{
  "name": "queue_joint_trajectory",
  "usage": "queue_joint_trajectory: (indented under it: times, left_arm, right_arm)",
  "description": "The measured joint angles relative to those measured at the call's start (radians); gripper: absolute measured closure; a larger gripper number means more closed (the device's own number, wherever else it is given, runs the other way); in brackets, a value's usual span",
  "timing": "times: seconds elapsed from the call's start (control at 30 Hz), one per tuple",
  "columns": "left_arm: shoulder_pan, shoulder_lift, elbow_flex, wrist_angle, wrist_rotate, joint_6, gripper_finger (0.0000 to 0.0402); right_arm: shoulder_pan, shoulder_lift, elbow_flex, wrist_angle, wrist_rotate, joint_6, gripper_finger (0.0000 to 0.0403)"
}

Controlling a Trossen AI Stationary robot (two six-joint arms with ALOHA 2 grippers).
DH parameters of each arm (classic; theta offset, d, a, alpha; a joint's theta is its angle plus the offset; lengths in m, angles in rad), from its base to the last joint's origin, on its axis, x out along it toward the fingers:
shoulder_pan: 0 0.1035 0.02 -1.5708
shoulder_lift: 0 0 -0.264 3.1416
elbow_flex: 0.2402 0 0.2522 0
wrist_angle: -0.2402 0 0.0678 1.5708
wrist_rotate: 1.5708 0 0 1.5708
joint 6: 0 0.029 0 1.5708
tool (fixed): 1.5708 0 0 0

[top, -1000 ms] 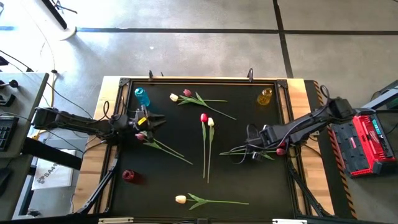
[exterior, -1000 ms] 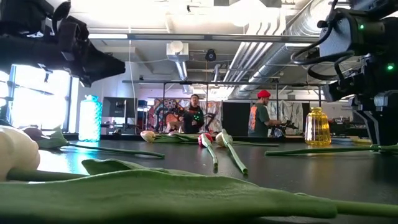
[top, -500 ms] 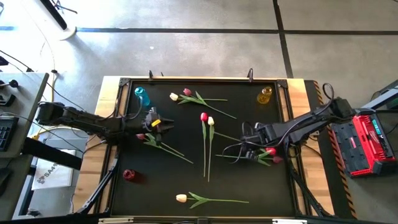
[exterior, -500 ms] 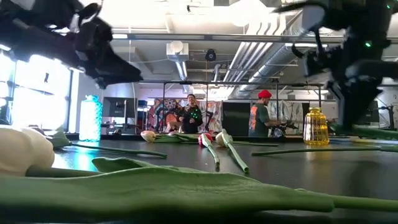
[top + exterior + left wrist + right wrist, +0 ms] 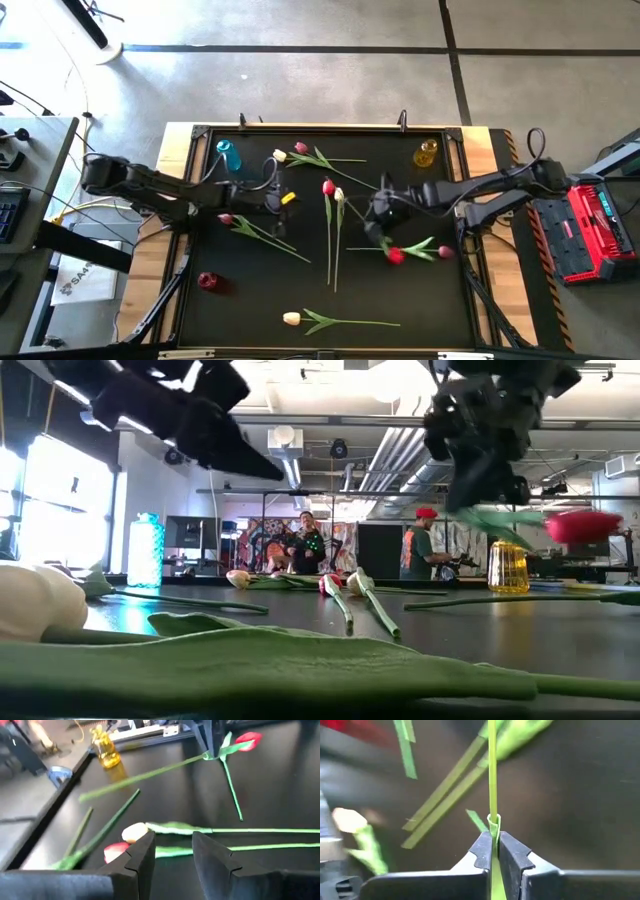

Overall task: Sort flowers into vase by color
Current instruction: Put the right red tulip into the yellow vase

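Note:
My right gripper (image 5: 381, 225) hangs over the black mat's middle right, shut on a red tulip (image 5: 395, 256) whose head (image 5: 583, 525) shows raised above the table in the low view. My left gripper (image 5: 284, 199) hovers open over the mat left of centre, touching nothing. Below its fingers (image 5: 172, 851) a cream head (image 5: 134, 831) and a red head (image 5: 116, 851) lie on the mat. Other tulips lie flat: a cream and pink pair (image 5: 288, 154) at the far side, a maroon one (image 5: 226, 218), a cream one (image 5: 291, 319), a pink one (image 5: 445, 252). My right gripper pinches the red tulip's thin green stem (image 5: 493, 822) between its two fingertips, where a leaf base wraps the stem. The fingers slant down from above. The tulip is lifted clear of the mat, its head and leaf (image 5: 500, 520) out to one side of the fingers.
Three small vases stand on the mat: blue (image 5: 228, 155) far left, yellow (image 5: 427, 154) far right, red (image 5: 206, 282) near left. A red case (image 5: 592, 232) sits off the table's right. People stand in the room behind.
My right gripper has shut on the red tulip's stem, then risen and moved toward the table's left and far side, lifting the tulip off the mat. My left gripper has risen and moved toward the table's right, away from the maroon tulip, staying open.

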Motion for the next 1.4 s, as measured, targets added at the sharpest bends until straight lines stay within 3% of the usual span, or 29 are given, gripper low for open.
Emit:
queue_joint_trajectory:
  times: [0.17, 0.33, 0.6, 0.77, 0.97, 1.13, 1.4]
  left_arm:
    - [-0.038, 0.082, 0.063, 0.0, -0.093, 0.218, 0.0281]
    - [-0.073, 0.165, 0.112, 0.035, -0.226, 0.413, 0.0262]
    - [-0.079, 0.293, 0.204, 0.169, -0.28, 0.644, 0.02]
    - [-0.074, 0.355, 0.28, 0.17, -0.283, 0.693, 0.0194]
    - [-0.074, 0.424, 0.323, 0.161, -0.285, 0.771, 0.0216]
    - [-0.074, 0.456, 0.331, 0.166, -0.368, 0.775, 0.0246]
    - [-0.081, 0.46, 0.331, 0.164, -0.414, 0.72, 0.0333]
  right_arm:
    - [-0.05, 0.0, 0.0, 0.08, -0.089, 0.04, 0.0401]
    - [-0.076, 0.0, 0.0, 0.103, -0.104, 0.057, 0.0401]
    - [-0.087, 0.0, 0.0, 0.199, -0.143, 0.059, 0.0402]
    - [-0.086, 0.0, 0.0, 0.193, -0.145, 0.077, 0.0402]
    - [-0.077, 0.0, 0.0, 0.215, -0.151, 0.077, 0.0402]
    - [-0.065, 0.0, 0.0, 0.217, -0.157, 0.076, 0.0402]
    - [-0.065, 0.0, 0.0, 0.234, -0.135, -0.044, 0.0395]
